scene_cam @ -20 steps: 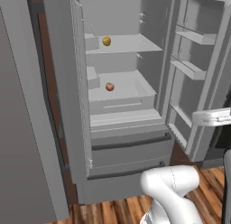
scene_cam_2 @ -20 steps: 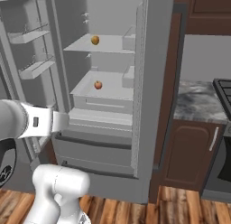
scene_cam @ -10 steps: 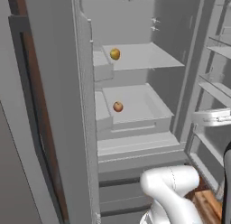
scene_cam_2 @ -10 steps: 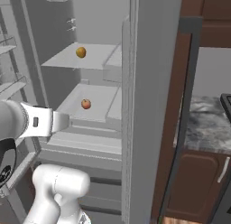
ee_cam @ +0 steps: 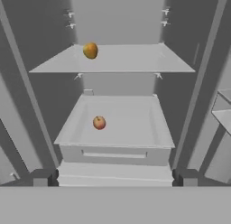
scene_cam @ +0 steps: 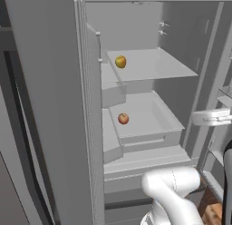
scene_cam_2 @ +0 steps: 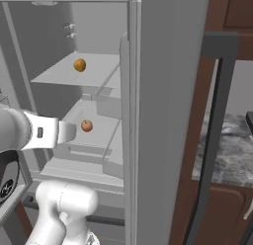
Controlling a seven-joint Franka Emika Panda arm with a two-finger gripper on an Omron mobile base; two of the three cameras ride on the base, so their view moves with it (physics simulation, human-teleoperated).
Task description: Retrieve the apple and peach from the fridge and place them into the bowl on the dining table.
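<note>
The fridge [scene_cam: 149, 33] stands open right in front of me, its pale grey shelves showing. On the upper shelf near the left lies a yellow-orange fruit, the peach [scene_cam: 120, 61] [scene_cam_2: 79, 65] [ee_cam: 90, 50]. Below it, a red apple [scene_cam: 123, 119] [scene_cam_2: 87, 125] [ee_cam: 99, 123] rests in the shallow tray shelf [ee_cam: 135, 142]. My gripper [ee_cam: 115, 178] is open and holds nothing; it faces the tray shelf from outside the fridge, well short of both fruits. The bowl and the dining table are out of view.
Both fridge doors stand open: the left door [scene_cam: 45, 106] is a tall grey panel close on my left, the right door [scene_cam_2: 158, 115] flanks me on the other side, with door bins [ee_cam: 221, 114]. Dark brown cabinets and a stone counter [scene_cam_2: 232, 150] lie beyond.
The base has driven closer to the fridge, so the shelves and both fruits look larger. The fruits lie where they lay. My gripper stays open.
</note>
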